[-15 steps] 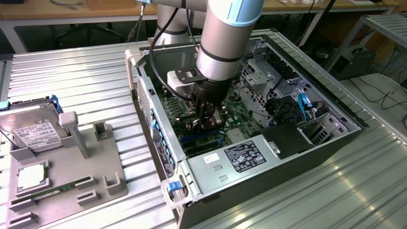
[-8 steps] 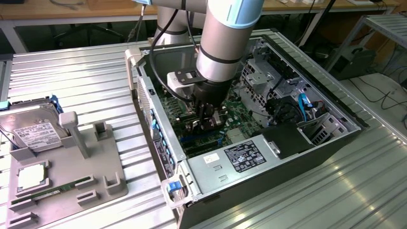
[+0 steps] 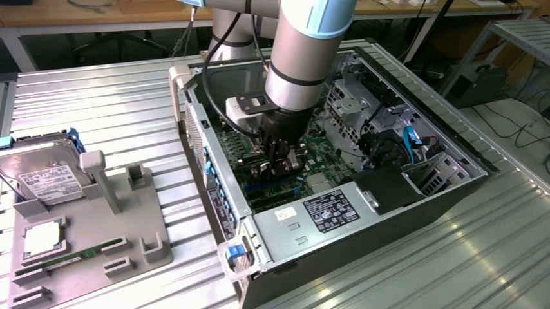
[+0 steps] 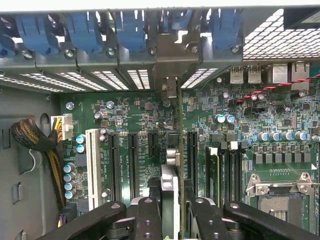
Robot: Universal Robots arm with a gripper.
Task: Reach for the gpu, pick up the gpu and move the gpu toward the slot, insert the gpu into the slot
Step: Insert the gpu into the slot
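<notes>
Exterior view, far out from the claw: grey plastic fixture tray [image 3: 129, 225] on the ribbed metal counter [image 3: 103, 109], with a boxy silver hard drive [image 3: 47, 180] on it. It plays no part in this step.

Black metal-fingered claw [image 3: 284, 168] is deep inside the open silver computer case [image 3: 344, 219], clenched on the thin dark gpu card [image 4: 170, 172]. The card stands on edge between the fingers [image 4: 147, 215], low over the green motherboard [image 4: 130, 120]. The long black plastic slot [image 3: 256, 190] lies just beside and under the claw.

Risks, as I judge them:
- A slight yaw would put the card edge on the slot's lip, not in the groove, so it could jam or bend.
- The silvery bracket end [image 4: 169, 87] sits close to the rear wall cut-outs and could snag there.
- The black neighbouring slots [image 4: 134, 165] run close alongside, so the card could seat in the wrong one.

The wrist view gives alignment along the card and the bracket gap. The exterior view gives the arm's depth in the case, which the wrist view does not.
</notes>
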